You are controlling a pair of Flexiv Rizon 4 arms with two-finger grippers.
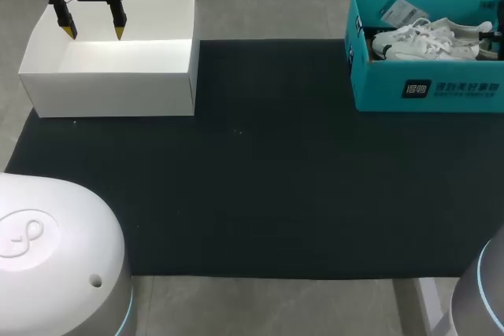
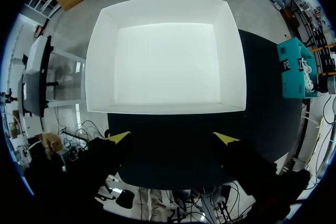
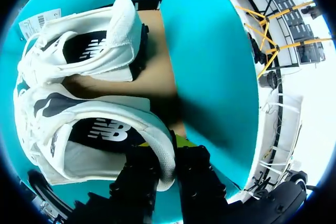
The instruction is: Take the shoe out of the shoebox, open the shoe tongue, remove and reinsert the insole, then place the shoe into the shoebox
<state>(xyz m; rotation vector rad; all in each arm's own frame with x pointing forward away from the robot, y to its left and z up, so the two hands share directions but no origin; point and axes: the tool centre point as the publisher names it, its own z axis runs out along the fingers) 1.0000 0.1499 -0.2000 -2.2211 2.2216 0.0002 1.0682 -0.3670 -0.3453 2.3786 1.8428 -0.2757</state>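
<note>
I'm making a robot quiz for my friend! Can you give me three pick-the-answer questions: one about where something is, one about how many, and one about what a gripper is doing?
1. Where are the white shoes?
A) in the white box
B) in the teal shoebox
C) on the black mat

2. How many shoes lie in the shoebox?
A) one
B) two
C) four

3. What is the left gripper doing?
A) holding a shoe
B) holding a lid
C) hovering open above the white box

Answers:
1 B, they sit inside the teal walls.
2 B, the right wrist view shows two side by side.
3 C, its yellow tips stand apart with nothing between them.
</note>
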